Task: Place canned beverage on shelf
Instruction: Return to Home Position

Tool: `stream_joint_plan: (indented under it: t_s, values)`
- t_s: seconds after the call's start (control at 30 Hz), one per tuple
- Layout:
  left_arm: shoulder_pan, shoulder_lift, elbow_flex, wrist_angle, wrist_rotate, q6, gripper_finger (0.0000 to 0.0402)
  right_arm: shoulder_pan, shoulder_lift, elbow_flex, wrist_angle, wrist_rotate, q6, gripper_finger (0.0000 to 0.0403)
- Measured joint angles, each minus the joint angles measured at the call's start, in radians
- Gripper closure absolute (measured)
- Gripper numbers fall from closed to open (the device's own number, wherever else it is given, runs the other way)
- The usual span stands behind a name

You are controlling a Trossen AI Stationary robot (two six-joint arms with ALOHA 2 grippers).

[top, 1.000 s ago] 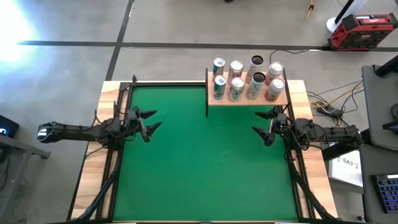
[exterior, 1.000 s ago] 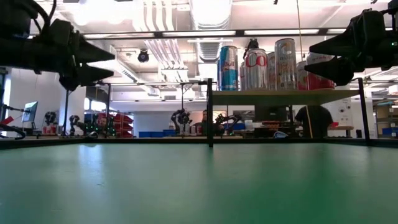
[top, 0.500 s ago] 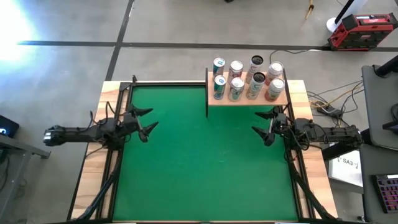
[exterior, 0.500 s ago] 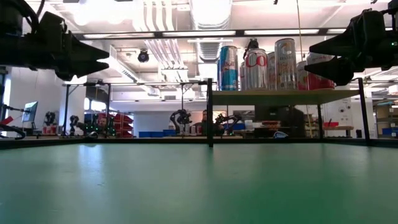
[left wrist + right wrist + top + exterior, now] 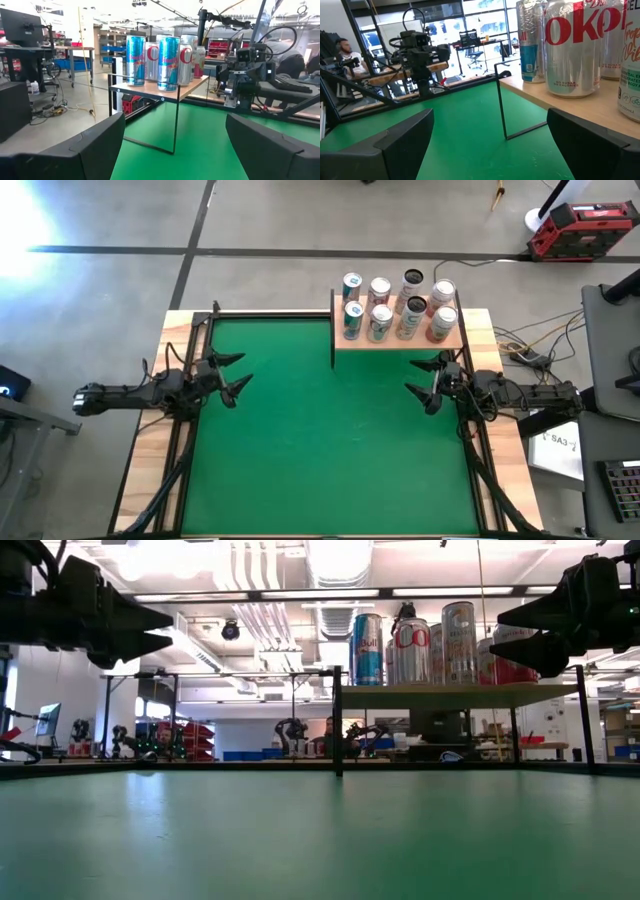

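Several beverage cans [image 5: 395, 308] stand upright in two rows on the pale-wood shelf [image 5: 400, 338], which stands on thin black posts at the table's far right; they also show in the low view [image 5: 430, 642] and both wrist views [image 5: 160, 62] [image 5: 572, 47]. My left gripper [image 5: 232, 375] hovers open and empty at the table's left edge. My right gripper [image 5: 425, 382] hovers open and empty at the right edge, just near of the shelf.
The green felt tabletop [image 5: 330, 440] lies between the arms, with wooden side rims [image 5: 150, 460] and a black frame. A red toolbox [image 5: 583, 230] and cables lie on the floor beyond the table. A person [image 5: 342, 50] sits in the room behind.
My left gripper has drawn back a little toward the table's left edge and turned about its wrist, staying open. Right arm and cans have kept still.
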Motion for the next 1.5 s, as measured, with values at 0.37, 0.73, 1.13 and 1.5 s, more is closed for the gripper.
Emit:
stream_joint_plan:
  t_s: [0.37,0.73,1.13,1.5]
  values:
    - [0.000,0.028,0.000,-0.001,0.000,0.000,0.0070,0.000,0.000,0.000,0.000,0.000,0.000,0.0023]
    - [0.000,0.057,0.000,0.000,0.000,0.000,0.0070,0.000,0.000,0.000,0.000,0.000,0.000,0.0023]
    - [0.000,0.076,0.000,0.000,0.000,0.000,0.0070,0.000,0.000,0.000,0.000,0.000,0.000,0.0023]
    - [0.000,0.093,0.001,0.000,0.000,0.000,0.0070,0.000,0.000,0.000,0.000,0.000,0.000,0.0023]
